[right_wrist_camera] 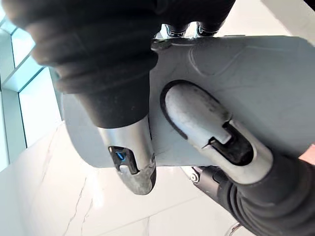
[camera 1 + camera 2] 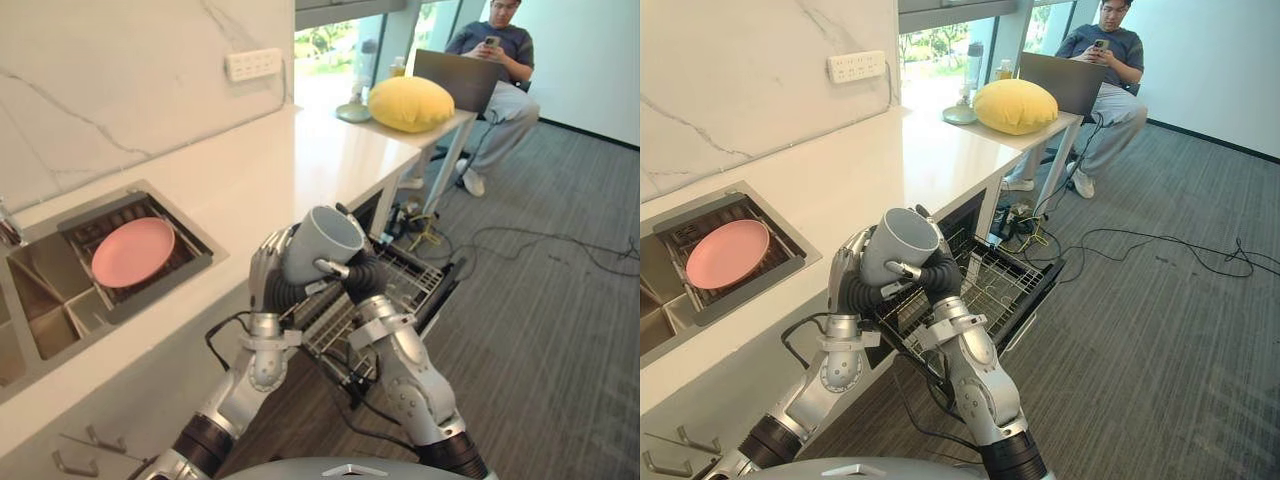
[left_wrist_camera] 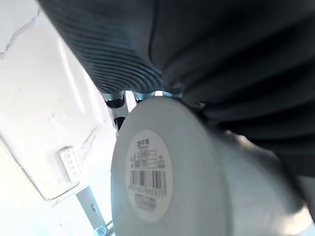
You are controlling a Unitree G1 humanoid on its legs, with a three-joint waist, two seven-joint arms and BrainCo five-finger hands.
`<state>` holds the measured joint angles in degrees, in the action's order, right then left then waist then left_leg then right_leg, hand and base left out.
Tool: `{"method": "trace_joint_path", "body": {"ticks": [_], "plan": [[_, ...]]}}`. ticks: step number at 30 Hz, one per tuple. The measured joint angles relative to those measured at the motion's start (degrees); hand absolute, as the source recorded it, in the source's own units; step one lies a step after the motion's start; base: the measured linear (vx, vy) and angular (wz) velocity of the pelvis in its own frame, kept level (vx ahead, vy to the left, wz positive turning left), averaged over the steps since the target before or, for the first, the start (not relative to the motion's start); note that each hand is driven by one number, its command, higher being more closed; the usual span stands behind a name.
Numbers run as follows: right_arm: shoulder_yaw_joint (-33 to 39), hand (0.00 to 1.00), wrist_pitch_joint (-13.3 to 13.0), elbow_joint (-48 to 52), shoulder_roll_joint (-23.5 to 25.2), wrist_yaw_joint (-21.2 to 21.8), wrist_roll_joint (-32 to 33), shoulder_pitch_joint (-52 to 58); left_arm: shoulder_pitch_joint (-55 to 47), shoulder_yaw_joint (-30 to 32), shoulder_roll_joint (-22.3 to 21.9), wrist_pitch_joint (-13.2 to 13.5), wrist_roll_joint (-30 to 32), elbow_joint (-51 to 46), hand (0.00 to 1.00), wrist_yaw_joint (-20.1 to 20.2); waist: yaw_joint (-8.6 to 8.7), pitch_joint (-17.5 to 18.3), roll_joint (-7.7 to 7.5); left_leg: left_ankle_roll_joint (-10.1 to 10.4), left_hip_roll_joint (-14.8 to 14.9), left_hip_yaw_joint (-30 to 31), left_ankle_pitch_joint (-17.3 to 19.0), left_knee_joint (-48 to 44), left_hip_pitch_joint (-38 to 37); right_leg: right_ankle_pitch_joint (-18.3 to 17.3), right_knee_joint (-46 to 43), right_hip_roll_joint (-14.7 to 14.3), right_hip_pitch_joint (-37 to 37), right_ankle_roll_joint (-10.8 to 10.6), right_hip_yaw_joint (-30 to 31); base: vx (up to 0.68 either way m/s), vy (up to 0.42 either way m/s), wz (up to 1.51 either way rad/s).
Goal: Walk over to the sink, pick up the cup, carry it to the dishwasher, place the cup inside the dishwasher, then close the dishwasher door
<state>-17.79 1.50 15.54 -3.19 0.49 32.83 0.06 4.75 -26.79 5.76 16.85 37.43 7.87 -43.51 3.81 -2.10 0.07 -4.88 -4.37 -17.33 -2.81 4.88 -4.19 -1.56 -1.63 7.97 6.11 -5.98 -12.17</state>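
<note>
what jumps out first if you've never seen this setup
A grey cup held up between the left hand and right hand, near the open dishwasher's wire rack. Next, a pink plate in the sink to the left, and a yellow cushion on the far table.

Your two head views look steeply down from above the arms, facing the counter (image 2: 250,180) edge and the dishwasher (image 2: 405,285). They share the whole scene, with the right eye view set slightly aside. Your left wrist view sits very close beneath the cup (image 3: 162,187), facing its labelled base, with the marble wall (image 3: 44,98) beyond. Your right wrist view looks along the right hand (image 1: 206,123) at the cup's side, equally close.
</note>
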Motion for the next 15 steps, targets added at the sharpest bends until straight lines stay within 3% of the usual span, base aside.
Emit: {"method": "trace_joint_path", "body": {"ticks": [9, 10, 15], "plan": [[-0.2, 0.0, 1.7, -1.1, -0.3, 0.9, 1.6, -0.1, 0.0, 0.8, 0.0, 0.1, 2.2, -0.3, 1.0, 0.9, 0.03, 0.0, 0.03, 0.0, 0.0, 0.0, 0.0, 0.0, 0.0, -0.1, -0.2, 0.0, 0.0, 0.0, -0.1, 0.0, 0.0, 0.0], [-0.1, 1.0, 2.0, -1.1, -0.4, 0.9, 1.6, -0.1, 0.0, 0.8, 0.0, 0.1, 2.2, -0.3, 1.0, 1.3, 0.04, 0.0, 0.03, 0.0, 0.0, 0.1, 0.0, 0.0, 0.0, -0.1, -0.2, 0.0, 0.0, 0.0, -0.2, 0.0, 0.002, 0.03], [-0.3, 1.0, 2.5, -1.0, -2.0, 1.9, 1.6, -0.1, 0.2, 0.8, 0.1, 0.1, 2.2, -0.3, 1.0, 2.4, 0.22, 0.0, 0.04, 0.1, -0.1, 0.7, -0.1, 0.0, 0.2, -0.3, -0.5, 0.2, 0.0, 0.1, -1.0, 0.01, 0.001, 0.07]]}}
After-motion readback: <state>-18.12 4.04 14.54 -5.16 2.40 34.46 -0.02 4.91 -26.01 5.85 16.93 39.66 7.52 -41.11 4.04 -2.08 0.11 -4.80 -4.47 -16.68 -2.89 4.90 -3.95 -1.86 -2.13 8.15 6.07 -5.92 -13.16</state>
